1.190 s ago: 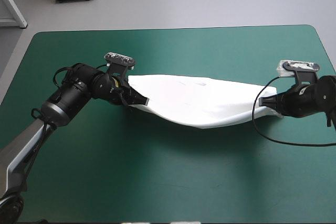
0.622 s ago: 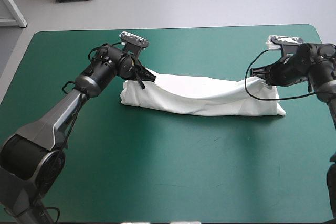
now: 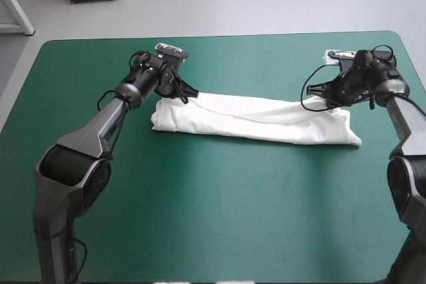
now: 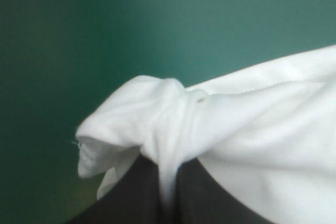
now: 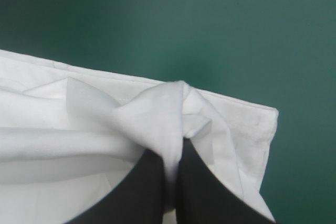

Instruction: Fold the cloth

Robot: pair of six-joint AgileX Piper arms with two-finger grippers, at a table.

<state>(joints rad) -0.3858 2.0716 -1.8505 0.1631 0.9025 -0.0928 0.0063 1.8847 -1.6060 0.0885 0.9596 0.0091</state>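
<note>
Well, T-shirt (image 3: 253, 121) across teal-green cover (image 3: 213, 217)

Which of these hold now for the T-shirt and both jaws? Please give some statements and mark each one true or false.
The T-shirt lies as a long band on the table. True.
The left jaws stand open, apart from the T-shirt. False: they are shut on its end.
The right jaws are shut on the T-shirt. True.
The T-shirt lies at the table's near edge. False: it lies in the far half.
</note>
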